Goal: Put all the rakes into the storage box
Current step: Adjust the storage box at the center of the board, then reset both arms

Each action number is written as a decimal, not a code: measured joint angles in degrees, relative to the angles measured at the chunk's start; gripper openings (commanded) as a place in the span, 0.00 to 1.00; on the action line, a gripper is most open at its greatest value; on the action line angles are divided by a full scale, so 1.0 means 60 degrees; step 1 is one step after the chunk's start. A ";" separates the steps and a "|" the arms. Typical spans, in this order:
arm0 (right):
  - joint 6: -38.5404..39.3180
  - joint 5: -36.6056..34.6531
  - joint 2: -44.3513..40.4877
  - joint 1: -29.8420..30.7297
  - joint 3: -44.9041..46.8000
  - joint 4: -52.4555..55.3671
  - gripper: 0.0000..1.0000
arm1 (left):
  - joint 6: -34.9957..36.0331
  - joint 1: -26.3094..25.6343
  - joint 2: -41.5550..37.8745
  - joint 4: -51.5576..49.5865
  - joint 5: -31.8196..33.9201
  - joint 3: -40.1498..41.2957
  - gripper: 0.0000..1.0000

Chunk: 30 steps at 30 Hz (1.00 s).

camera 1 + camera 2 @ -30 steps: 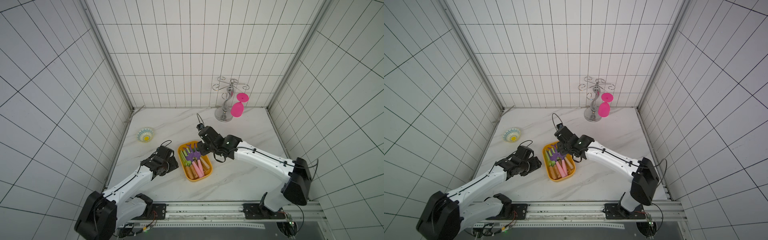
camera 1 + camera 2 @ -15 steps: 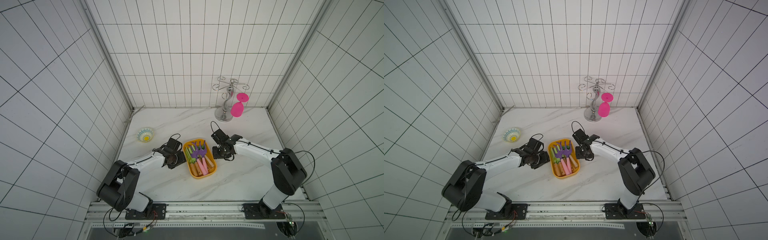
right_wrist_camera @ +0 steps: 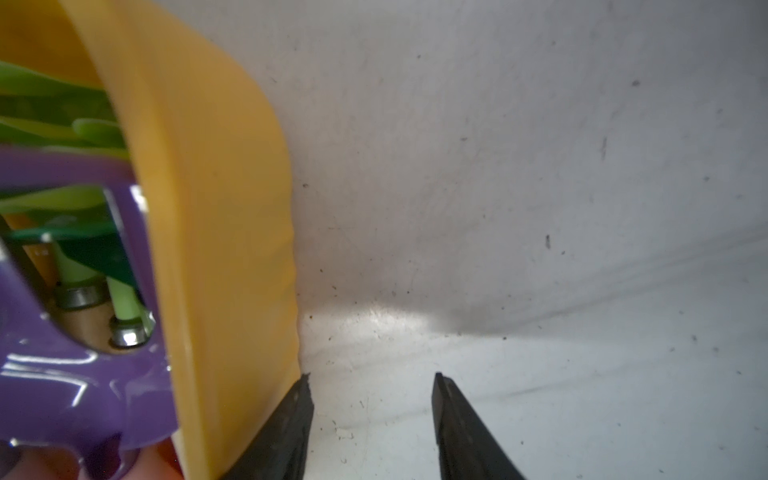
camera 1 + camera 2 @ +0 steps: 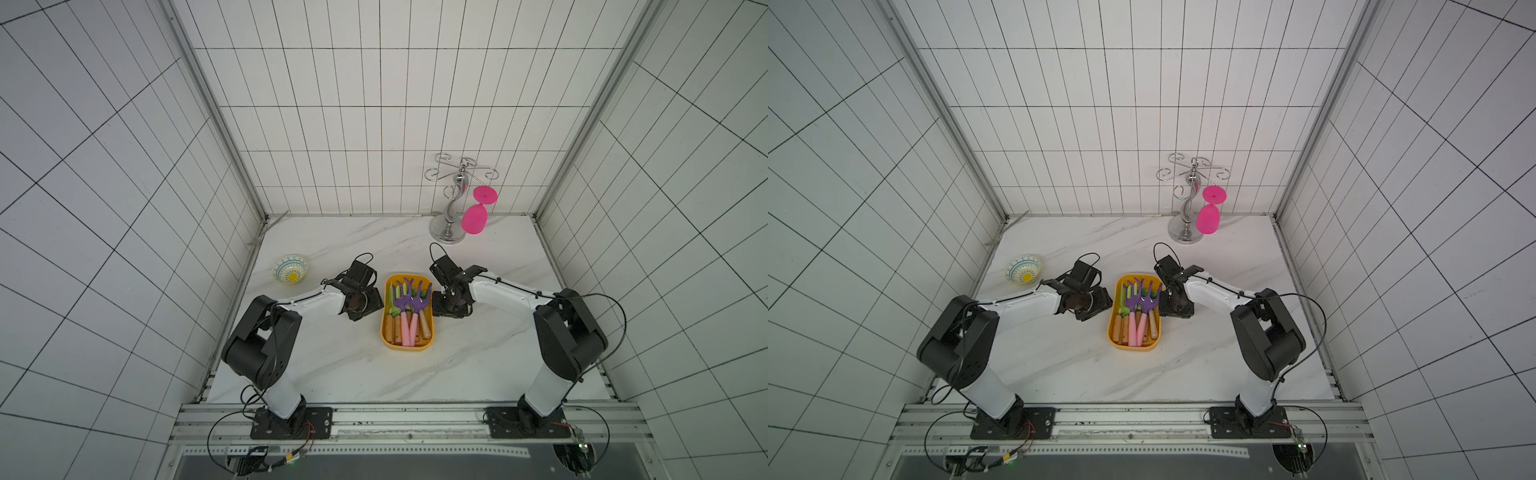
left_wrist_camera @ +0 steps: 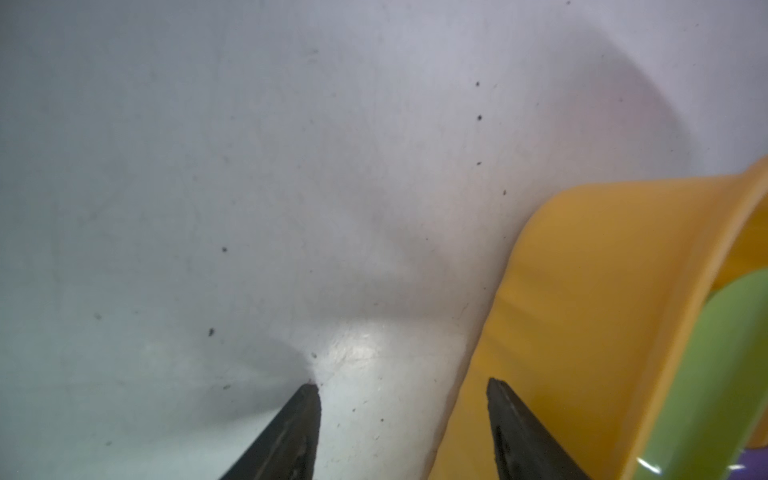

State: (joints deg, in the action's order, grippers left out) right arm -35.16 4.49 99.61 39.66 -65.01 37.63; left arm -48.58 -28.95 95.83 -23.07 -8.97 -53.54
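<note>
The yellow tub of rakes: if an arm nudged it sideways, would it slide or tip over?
Probably slide: the storage box is shallow and wide, sitting flat on the smooth marble tabletop. Its thin plastic wall may flex. The rakes inside likely add steadying weight.

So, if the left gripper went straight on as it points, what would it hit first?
Probably the bare tabletop right beside the storage box; the left gripper points down at it, open. One finger may graze the box wall; depth unclear.
</note>
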 measured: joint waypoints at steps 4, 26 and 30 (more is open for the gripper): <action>0.0055 0.0328 0.0251 -0.0328 -0.0331 0.0011 0.51 | -0.0004 -0.0022 0.0015 0.0007 0.0073 -0.0146 0.65; 0.2885 -0.1377 -0.1592 -0.2335 -0.0980 -0.0481 0.99 | 0.1625 0.0321 -0.2932 -0.0324 0.2051 -0.0018 0.78; 0.3727 -0.2747 -0.3512 -0.3512 0.0211 -0.2087 0.99 | 0.3289 0.0554 -0.4197 0.0346 0.3909 0.0117 0.96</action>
State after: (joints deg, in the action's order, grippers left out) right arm -12.80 -11.99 78.54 18.59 -63.75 25.10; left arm -28.84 -25.63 70.65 -20.99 14.48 -52.84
